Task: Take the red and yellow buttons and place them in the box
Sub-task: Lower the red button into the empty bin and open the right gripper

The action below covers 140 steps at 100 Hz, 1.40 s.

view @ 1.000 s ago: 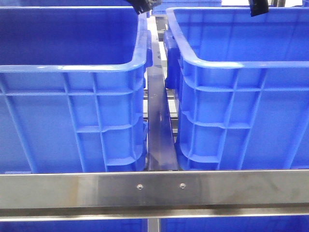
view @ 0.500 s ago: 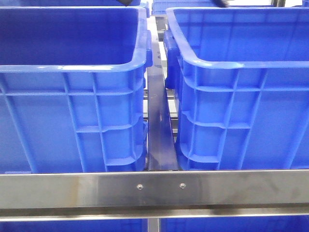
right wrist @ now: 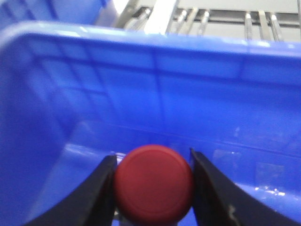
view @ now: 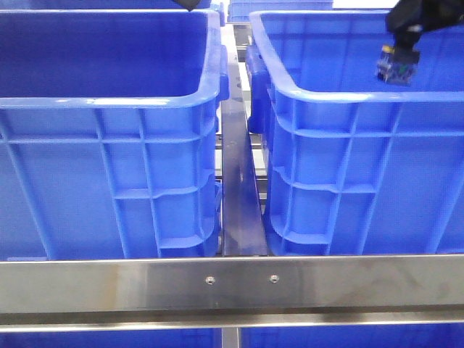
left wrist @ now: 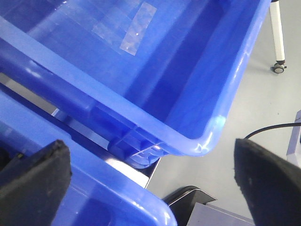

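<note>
My right gripper (view: 398,58) hangs over the inside of the right blue box (view: 341,94), near its front right rim. In the right wrist view it (right wrist: 153,188) is shut on a dark red button (right wrist: 154,184), with the box's ribbed wall (right wrist: 155,94) behind. No yellow button shows. My left gripper (left wrist: 150,183) is open and empty, its black pads (left wrist: 37,172) wide apart above the gap between two blue crates. In the front view only a dark tip of the left gripper (view: 190,3) shows at the top edge.
A second blue crate (view: 109,94) stands on the left. A dark metal bar (view: 238,181) runs between the two crates, and a steel rail (view: 232,283) crosses in front. The left wrist view shows grey floor (left wrist: 263,103) and a caster (left wrist: 279,66) past the crates.
My right gripper has come down from the top edge into view over the right box, holding the button. The left gripper has risen almost out of the front view.
</note>
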### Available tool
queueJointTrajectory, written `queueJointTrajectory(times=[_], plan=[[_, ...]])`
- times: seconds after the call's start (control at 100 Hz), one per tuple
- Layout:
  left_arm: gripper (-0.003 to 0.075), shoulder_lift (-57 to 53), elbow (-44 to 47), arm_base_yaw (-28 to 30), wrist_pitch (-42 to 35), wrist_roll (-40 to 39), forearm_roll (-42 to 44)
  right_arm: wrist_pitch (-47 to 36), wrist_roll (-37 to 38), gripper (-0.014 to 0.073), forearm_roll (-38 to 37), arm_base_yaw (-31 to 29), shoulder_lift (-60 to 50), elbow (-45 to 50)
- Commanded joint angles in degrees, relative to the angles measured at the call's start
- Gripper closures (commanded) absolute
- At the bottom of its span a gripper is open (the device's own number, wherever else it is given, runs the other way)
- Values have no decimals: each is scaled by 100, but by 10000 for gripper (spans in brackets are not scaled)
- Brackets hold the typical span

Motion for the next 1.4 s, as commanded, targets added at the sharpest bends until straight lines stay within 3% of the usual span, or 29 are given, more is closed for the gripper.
queueJointTrajectory(times=[0.0,0.43,0.89,1.13,1.39], plan=[[61,-198,-182,-39,-167,17,-297,-4,-131,374,174,-34,81,-467],[61,-198,-182,-39,-167,17,-297,44,-131,374,174,-23,1527,-1616],[61,-198,-182,-39,-167,17,-297,62,-131,367,174,-23,1926,-1737],[61,-198,-182,-39,-167,17,-297,87,-126,172,174,-23,1913,-1737],[61,-198,-182,-39,-167,17,-297,231,-126,169,174,-23,1826,-1737]])
